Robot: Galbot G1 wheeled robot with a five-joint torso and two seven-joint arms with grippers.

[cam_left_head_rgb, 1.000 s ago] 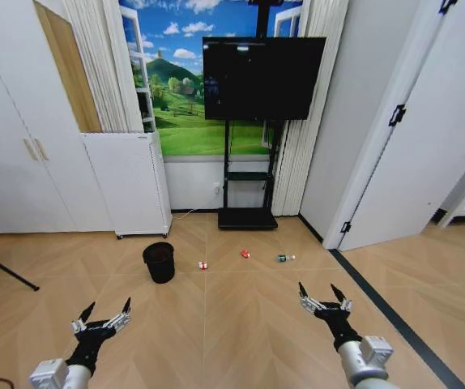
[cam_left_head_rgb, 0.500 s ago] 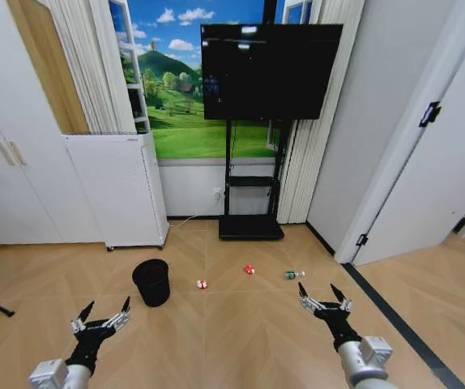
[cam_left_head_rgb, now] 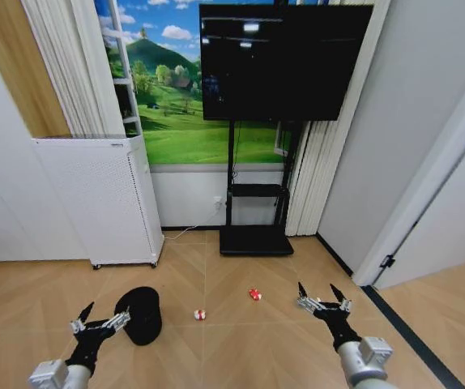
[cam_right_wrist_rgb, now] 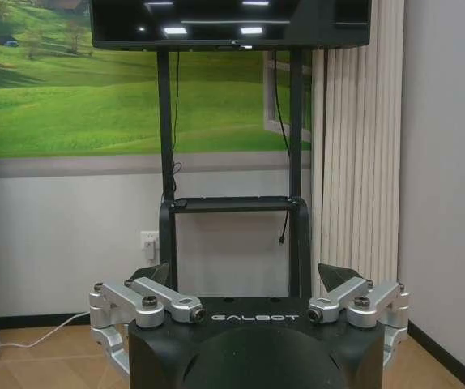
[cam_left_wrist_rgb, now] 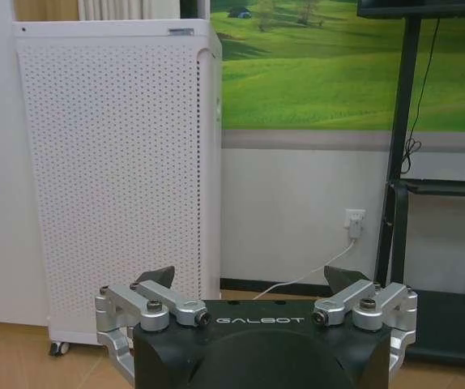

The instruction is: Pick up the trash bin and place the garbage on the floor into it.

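The trash bin [cam_left_head_rgb: 141,314], a small round black wastebasket, stands on the wooden floor at the lower left of the head view. My left gripper [cam_left_head_rgb: 103,313] hangs open just to its left, partly in front of it. Two pieces of garbage lie on the floor to the bin's right: a red-and-white item [cam_left_head_rgb: 199,314] and a red one [cam_left_head_rgb: 254,294]. My right gripper [cam_left_head_rgb: 323,296] is open and empty, to the right of the red piece. Both wrist views show open fingers, the left gripper [cam_left_wrist_rgb: 253,279] facing a white cabinet, the right gripper [cam_right_wrist_rgb: 246,274] facing the TV stand.
A white perforated cabinet [cam_left_head_rgb: 97,200] stands on wheels against the wall at left. A black TV stand [cam_left_head_rgb: 256,212] with a large screen [cam_left_head_rgb: 283,61] is straight ahead. A white door [cam_left_head_rgb: 444,209] is at the right. Bare wooden floor lies around the bin.
The whole picture has shifted: the camera has come closer to the wall. The bin and garbage now sit lower and nearer; the small bottle has gone from sight near my right gripper. Both grippers stay open.
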